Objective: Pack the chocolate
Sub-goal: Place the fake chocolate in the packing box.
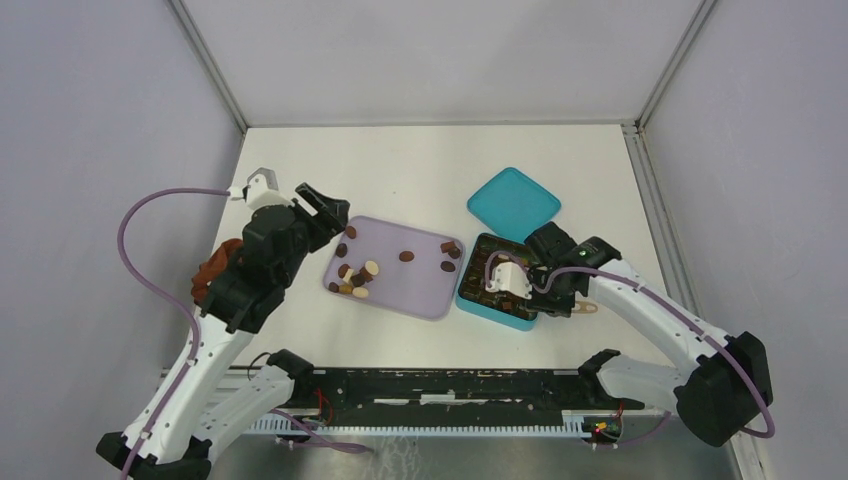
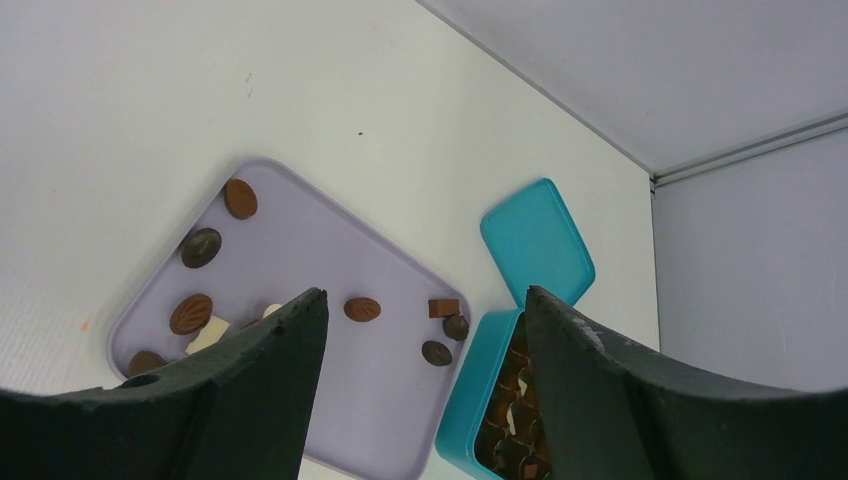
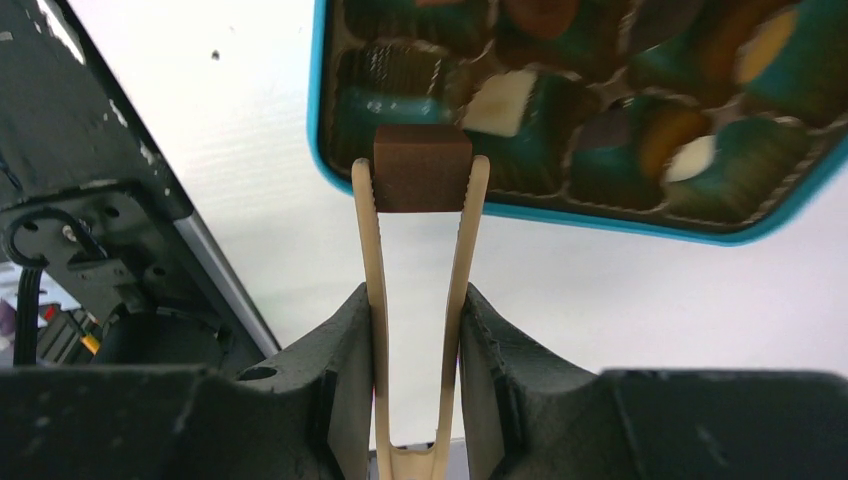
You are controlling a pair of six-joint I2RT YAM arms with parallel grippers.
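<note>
several cells of the teal box (image 1: 478,306) are filled; about a dozen chocolates (image 1: 358,281) are left on the lilac tray (image 1: 405,285). a square brown piece (image 3: 421,168) is pinched in tweezers (image 3: 368,250) clamped by the right gripper (image 3: 415,300) at the box's rim. the left gripper (image 2: 422,295) is spread wide, empty. some cells are blurred.

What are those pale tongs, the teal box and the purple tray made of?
Tongs: probably plastic or bamboo; cream-tan, matte, with thin, slightly curved arms.
Teal box: tin or plastic, I can't tell which; smooth and evenly coloured with a thin rim. Its dark glossy insert looks like formed plastic.
Tray: plastic by its look; matte lilac, with rounded corners and a moulded raised rim.
</note>
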